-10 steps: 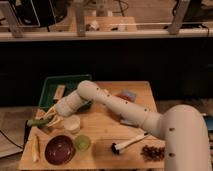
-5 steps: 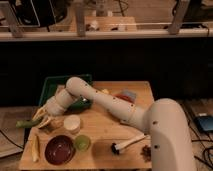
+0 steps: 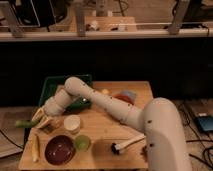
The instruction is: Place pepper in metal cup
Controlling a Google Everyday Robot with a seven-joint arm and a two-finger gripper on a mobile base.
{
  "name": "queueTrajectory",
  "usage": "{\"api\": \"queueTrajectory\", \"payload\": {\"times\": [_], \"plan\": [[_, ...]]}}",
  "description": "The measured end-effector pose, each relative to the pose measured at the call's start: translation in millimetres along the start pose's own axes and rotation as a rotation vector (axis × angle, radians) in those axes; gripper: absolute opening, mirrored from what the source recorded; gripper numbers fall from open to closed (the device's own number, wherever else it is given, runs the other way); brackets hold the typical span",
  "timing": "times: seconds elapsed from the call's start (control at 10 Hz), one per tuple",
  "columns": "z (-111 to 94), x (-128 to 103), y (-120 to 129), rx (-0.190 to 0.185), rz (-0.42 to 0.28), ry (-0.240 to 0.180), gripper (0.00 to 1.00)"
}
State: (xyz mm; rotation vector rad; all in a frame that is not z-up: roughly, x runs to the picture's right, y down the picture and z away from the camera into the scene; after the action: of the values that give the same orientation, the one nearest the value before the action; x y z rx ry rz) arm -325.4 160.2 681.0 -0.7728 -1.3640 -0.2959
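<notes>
My gripper (image 3: 43, 120) is at the left edge of the wooden table (image 3: 107, 127), just left of the cream cup (image 3: 71, 123). It is shut on the long green pepper (image 3: 24, 123), which sticks out to the left past the table edge, roughly level. The metal cup does not show clearly; it appears hidden under the gripper and wrist. The white arm (image 3: 100, 100) reaches across the table from the lower right.
A maroon bowl (image 3: 59, 149) and a lime-green cup (image 3: 82, 143) sit at the front left, with a pale corn-like stick (image 3: 35, 148) beside them. A green tray (image 3: 62, 89) lies behind the gripper. A white-handled brush (image 3: 127, 144) lies front right.
The arm has swung left and slightly towards the front, carrying the pepper further past the table's left edge. The cups and bowl have not moved.
</notes>
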Motion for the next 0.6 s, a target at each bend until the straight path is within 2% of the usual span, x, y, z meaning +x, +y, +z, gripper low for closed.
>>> {"api": "queueTrajectory", "payload": {"times": [0.3, 0.6], "plan": [[4.9, 2.9, -4.4, -0.012, 0.048, -0.024, 0.00], [13.9, 4.9, -11.8, -0.033, 0.062, -0.063, 0.00]]}}
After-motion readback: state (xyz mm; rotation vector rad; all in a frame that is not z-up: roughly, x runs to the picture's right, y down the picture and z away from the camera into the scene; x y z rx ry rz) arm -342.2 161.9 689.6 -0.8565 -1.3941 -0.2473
